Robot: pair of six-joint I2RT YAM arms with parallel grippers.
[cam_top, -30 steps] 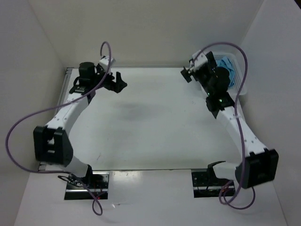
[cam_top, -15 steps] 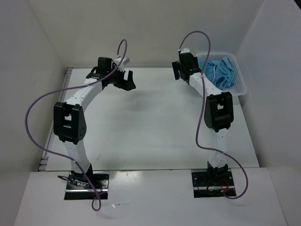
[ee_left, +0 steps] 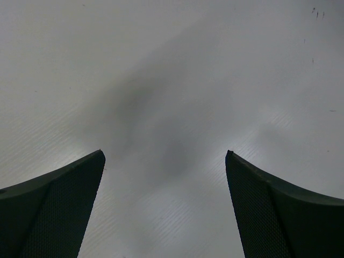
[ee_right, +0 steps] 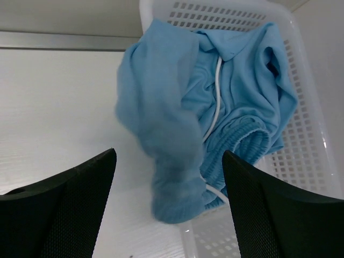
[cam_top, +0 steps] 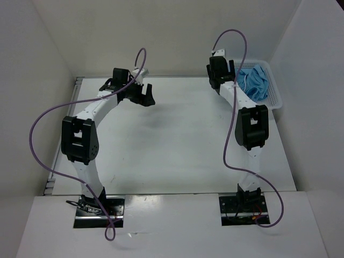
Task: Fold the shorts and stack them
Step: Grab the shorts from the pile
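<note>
The light sky-blue shorts (cam_top: 255, 81) lie bunched in a white lattice basket (cam_top: 275, 97) at the table's far right corner. In the right wrist view the shorts (ee_right: 188, 107) spill over the basket's near-left rim, with the gathered waistband and a white drawstring (ee_right: 215, 102) showing. My right gripper (cam_top: 214, 75) is open and empty, just left of the basket, its jaws on either side of the hanging fabric below (ee_right: 169, 161). My left gripper (cam_top: 144, 95) is open and empty over bare table at the far left (ee_left: 165, 161).
The white table (cam_top: 172, 145) is walled at the back and both sides. The basket (ee_right: 312, 140) stands against the right wall. Purple cables loop above both arms.
Both arms swung from high, spread poses to lower ones. The right gripper moved down toward the basket's left side. The left gripper shifted right along the back of the table.
</note>
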